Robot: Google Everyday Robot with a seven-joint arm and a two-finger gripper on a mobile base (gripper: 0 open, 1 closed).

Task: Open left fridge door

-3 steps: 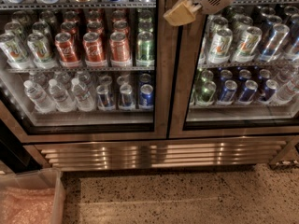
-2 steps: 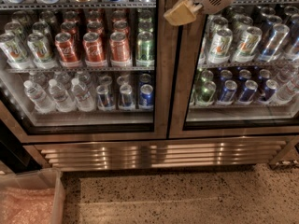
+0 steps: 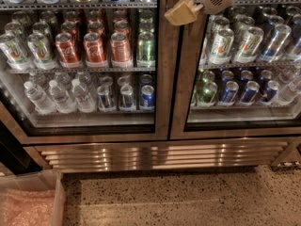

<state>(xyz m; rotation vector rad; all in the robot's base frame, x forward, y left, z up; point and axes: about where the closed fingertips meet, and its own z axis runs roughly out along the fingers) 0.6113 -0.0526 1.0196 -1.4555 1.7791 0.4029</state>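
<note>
The left fridge door (image 3: 162,69) is a tall glass pane in a brushed steel frame; it stands shut, flush with the matching right door (image 3: 186,79). Behind its glass are shelves of cans and water bottles. My gripper (image 3: 181,12) comes in from the top right, a white arm with tan finger pads, and sits in front of the steel strip where the two doors meet, near the top of the camera view.
A steel vent grille (image 3: 160,155) runs below the doors. Speckled floor (image 3: 188,197) lies in front. A clear bin with pink contents (image 3: 28,201) stands at the bottom left. A dark gap (image 3: 8,149) shows left of the fridge.
</note>
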